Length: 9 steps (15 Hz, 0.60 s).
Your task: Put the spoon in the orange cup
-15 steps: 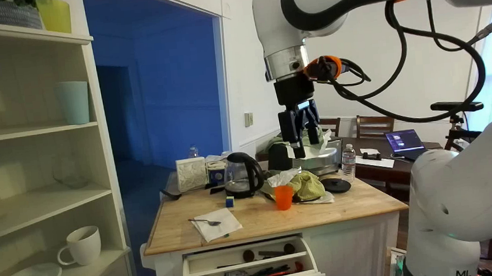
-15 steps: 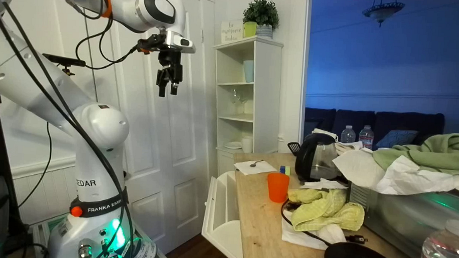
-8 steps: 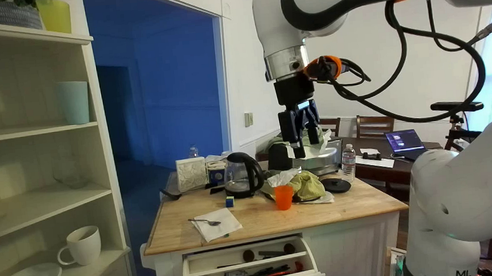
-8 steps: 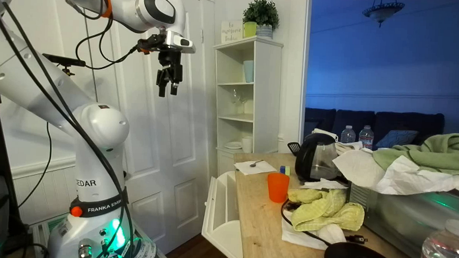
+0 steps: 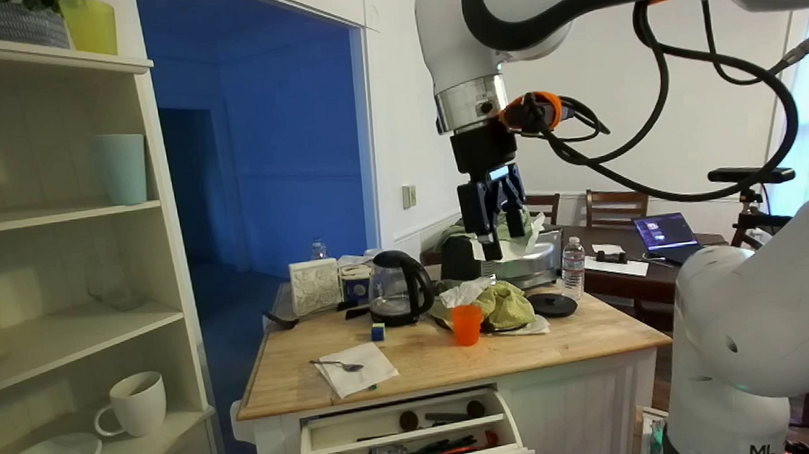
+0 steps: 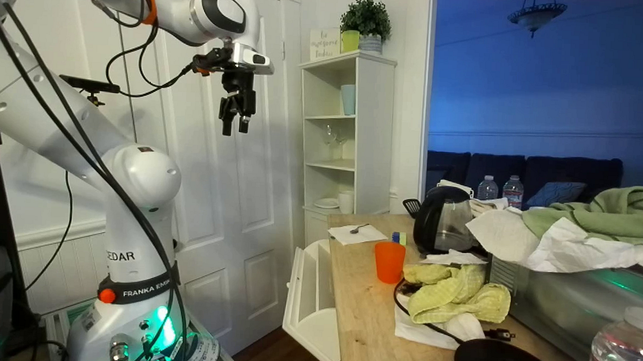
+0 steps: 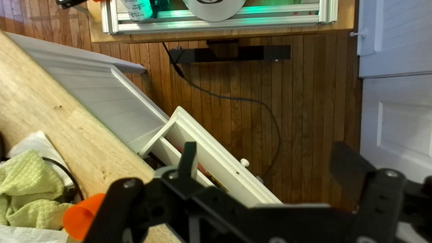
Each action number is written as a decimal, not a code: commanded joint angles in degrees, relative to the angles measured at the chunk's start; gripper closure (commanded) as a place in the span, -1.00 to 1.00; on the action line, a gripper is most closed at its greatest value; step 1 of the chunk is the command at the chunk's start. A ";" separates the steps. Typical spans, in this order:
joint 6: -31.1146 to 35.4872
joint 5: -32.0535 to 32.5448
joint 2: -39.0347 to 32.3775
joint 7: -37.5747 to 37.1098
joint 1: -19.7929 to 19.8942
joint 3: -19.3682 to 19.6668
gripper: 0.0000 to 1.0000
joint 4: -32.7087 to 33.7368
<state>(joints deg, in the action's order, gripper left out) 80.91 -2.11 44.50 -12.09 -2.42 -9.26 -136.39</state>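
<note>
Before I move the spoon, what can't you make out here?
Orange cup: right part covered by the tool in the wrist view.
Spoon: too small for fine detail in both exterior views.
Under the yellowish cloth: hidden by it in both exterior views.
Nearest water bottle: cut off by the right edge in an exterior view.
Laptop screen: unreadably small in an exterior view.

In both exterior views, no change can be made out from a second ago to now: the robot arm, its end effector, the spoon and the orange cup show no visible shift, nor does anything around them. The wrist view shows only the present moment, so change there cannot be told.
</note>
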 commanded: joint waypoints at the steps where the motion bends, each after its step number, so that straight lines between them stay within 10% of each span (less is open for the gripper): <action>1: -0.10 0.05 -0.07 -0.03 -0.07 0.06 -1.00 0.12; 9: 11.00 1.01 -17.04 6.46 1.00 4.80 -1.00 8.31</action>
<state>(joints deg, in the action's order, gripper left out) 90.12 -1.69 36.28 -8.42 -1.48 -5.54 -133.30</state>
